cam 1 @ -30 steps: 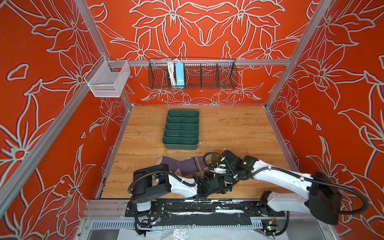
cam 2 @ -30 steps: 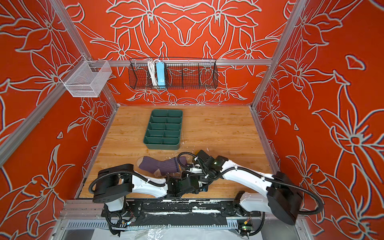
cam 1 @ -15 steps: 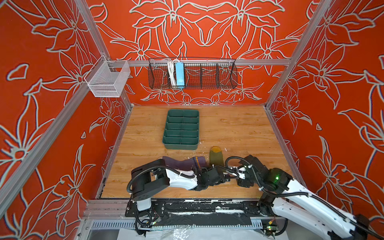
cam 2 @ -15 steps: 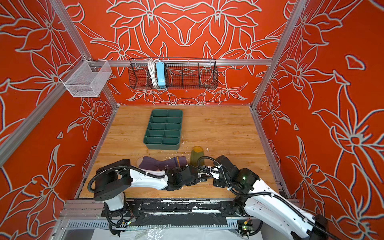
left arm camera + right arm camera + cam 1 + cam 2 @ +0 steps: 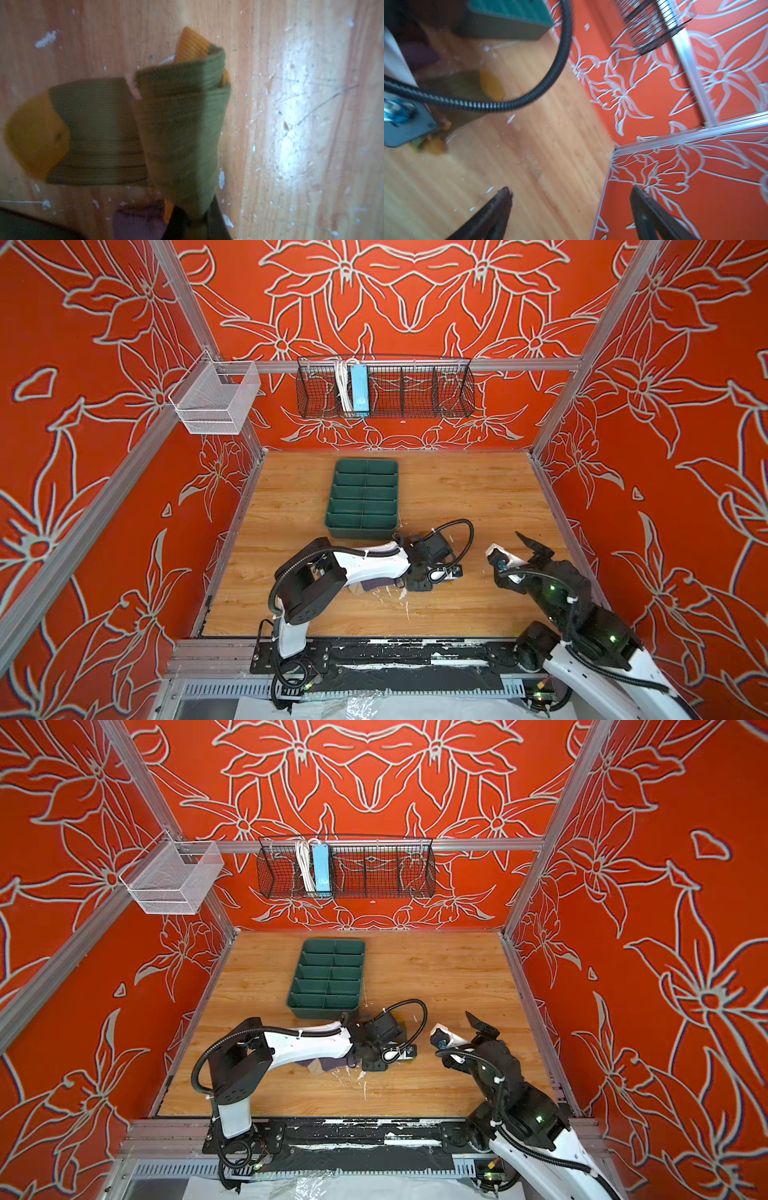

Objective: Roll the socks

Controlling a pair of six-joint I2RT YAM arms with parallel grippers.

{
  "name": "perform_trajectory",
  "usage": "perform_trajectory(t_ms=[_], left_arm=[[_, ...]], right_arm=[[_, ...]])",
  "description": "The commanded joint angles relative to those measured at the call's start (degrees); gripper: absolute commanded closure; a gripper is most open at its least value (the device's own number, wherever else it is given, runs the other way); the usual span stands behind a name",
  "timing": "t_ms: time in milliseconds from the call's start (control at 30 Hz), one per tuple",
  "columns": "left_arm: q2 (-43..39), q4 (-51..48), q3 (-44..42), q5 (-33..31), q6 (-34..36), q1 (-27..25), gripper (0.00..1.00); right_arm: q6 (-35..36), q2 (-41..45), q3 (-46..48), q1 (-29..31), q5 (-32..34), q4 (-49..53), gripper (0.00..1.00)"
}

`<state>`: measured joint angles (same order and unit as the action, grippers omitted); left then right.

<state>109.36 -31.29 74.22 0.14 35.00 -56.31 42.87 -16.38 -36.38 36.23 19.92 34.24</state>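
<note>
Purple sock (image 5: 328,1065) mostly under left arm (image 5: 307,1048)

Mustard is colouring the toe and heel of the ribbed olive-green fabric sock (image 5: 180,124); white flower outlines are covering the red walls (image 5: 415,302) behind the far dark-green divided plastic tray (image 5: 360,532).

- Both top views sit high above the front, looking down and back over the whole table (image 5: 457,489); nearly the same shot, shifted a bit sideways.
- Left wrist cam: super close, facing the table and green sock (image 5: 176,124).
- Right wrist cam: tilted higher, catching table, tray (image 5: 512,12), walls (image 5: 654,83); shares that sock.
</note>
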Motion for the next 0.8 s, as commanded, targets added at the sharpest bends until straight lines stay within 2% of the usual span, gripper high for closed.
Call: perform_trajectory(t_ms=[0,100,233,400,467,600,767], left_arm=[[4.86,-12.68,2.86,10.94,-2.61,2.63,1.0],[8.15,-16.62,6.99,18.01,-4.52,5.7,1.0],[12.06,-21.31,11.53,25.78,-5.32,8.64,1.0],[15.28,-23.48,14.73,25.82,-5.58,9.03,1.0],[16.08,-24.04,15.48,25.88,-5.74,9.03,1.0],[17.01,-23.47,15.46,26.44,-6.33,9.12,1.0],[17.77,-22.81,15.94,27.18,-7.32,9.12,1.0]], right_arm=[[2.57,1.78,-5.41,0.01,-6.53,3.18,0.11],[5.03,0.53,-7.43,-0.02,-14.26,12.52,0.11],[7.83,-4.66,-6.93,0.05,-18.91,20.36,0.12],[8.22,-11.27,-4.78,1.95,-24.84,17.41,0.16],[6.81,-14.53,-4.26,5.49,-24.73,13.78,0.17],[6.28,-22.76,-0.62,16.32,-19.4,4.93,0.21],[10.58,-33.65,4.44,20.18,-16.14,-3.83,0.3]])
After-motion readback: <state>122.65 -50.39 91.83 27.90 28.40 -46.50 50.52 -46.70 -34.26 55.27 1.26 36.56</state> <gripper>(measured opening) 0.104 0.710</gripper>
